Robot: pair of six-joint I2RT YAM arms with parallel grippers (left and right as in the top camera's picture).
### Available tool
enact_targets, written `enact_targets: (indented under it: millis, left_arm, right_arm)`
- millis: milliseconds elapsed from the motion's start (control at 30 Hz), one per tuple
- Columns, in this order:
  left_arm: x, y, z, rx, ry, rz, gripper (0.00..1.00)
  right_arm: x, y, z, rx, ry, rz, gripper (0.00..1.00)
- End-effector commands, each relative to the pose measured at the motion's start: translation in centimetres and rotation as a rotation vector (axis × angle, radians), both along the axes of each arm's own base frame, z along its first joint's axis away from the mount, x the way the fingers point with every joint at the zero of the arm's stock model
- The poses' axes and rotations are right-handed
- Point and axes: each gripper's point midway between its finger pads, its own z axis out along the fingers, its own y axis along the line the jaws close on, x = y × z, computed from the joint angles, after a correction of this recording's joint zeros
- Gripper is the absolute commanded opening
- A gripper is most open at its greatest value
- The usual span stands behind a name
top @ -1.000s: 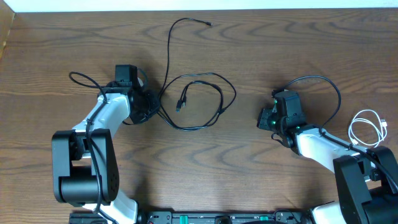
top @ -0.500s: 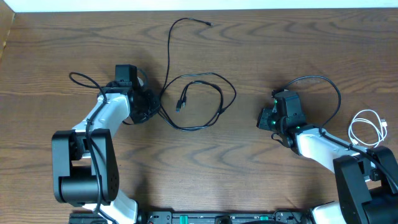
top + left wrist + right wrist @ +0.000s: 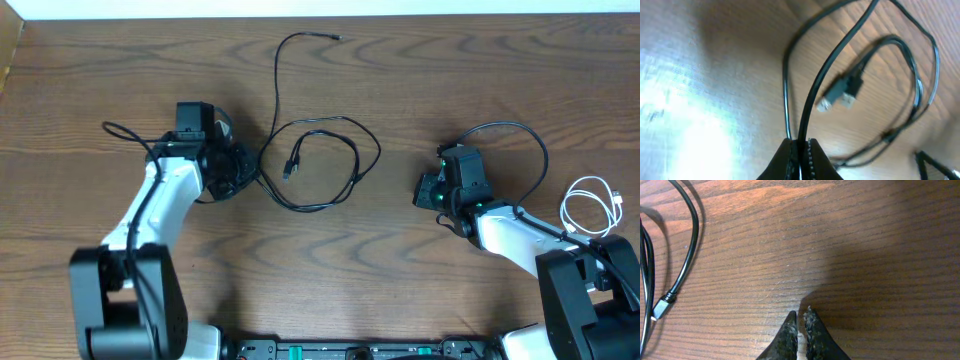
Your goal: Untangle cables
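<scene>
left gripper: clenched on one of the black cables;
right gripper: pinched together, holding nothing;
black cables: looped mid-table;
white cable: coiled near the right arm, apart

Brown wood-grain table, pale strip along its far edge

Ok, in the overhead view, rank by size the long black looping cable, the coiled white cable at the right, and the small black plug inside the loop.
1. Long black looping cable, spread widest.
2. Coiled white cable, a compact bundle.
3. Small black plug, clearly smallest.
</scene>
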Motion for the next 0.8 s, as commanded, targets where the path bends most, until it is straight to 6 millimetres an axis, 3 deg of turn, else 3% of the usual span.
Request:
enact_targets:
  millis: [0, 367, 767]
  left_arm:
    - [-0.1, 0.3, 2.6, 0.017, -0.057, 0.006, 0.07]
    - [-1.1, 2.3, 5.4, 0.132, -0.116, 0.057, 0.07]
    - [-1.4, 7.2, 4.9, 0.329, -0.067, 0.337, 0.07]
  right_arm:
    - [-0.4, -0.2, -0.7, -0.009, 0.02, -0.012, 0.06]
    - [-0.4, -0.2, -0.7, -0.009, 0.02, -0.012, 0.05]
    - [-0.4, -0.2, -0.7, -0.009, 0.02, -0.012, 0.03]
